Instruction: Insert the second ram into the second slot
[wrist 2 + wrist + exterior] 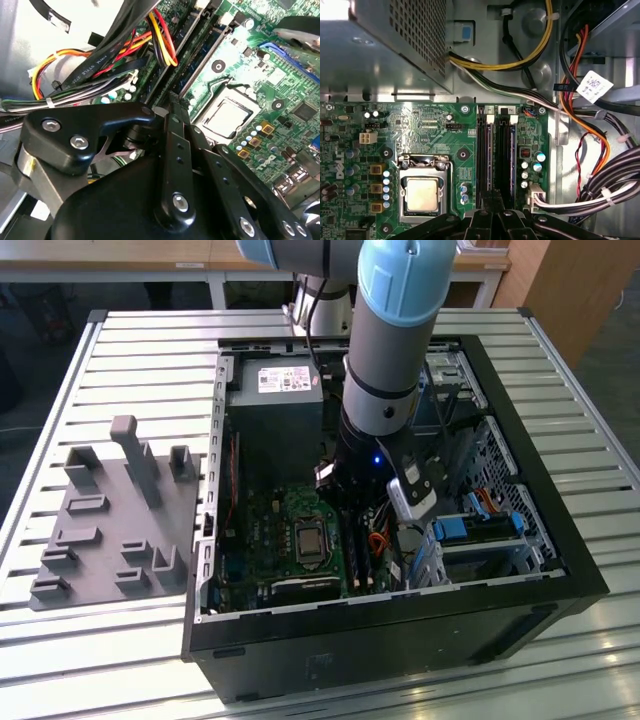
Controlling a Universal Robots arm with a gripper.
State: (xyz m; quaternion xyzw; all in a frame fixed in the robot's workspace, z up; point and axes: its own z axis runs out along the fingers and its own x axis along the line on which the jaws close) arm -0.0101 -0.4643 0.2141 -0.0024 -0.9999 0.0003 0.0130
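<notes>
Two long dark memory slots (485, 155) lie side by side on the green motherboard, next to the processor socket (422, 192). A dark blue stick appears to stand in each slot, the second ram likely in the one nearer the socket. In both wrist views my gripper (493, 200) (172, 100) hangs over one end of the slots with its black fingers drawn together. Whether the tips touch either stick is hidden. In the exterior view the gripper (340, 502) reaches down into the open computer case, just above the slots (358, 555).
The grey power supply (275, 390) fills the case's far corner. Bundles of coloured and black cables (600, 185) run close beside the slots. Blue drive brackets (480, 530) sit at the exterior view's right. A grey parts fixture (115, 520) lies on the slatted table outside the case.
</notes>
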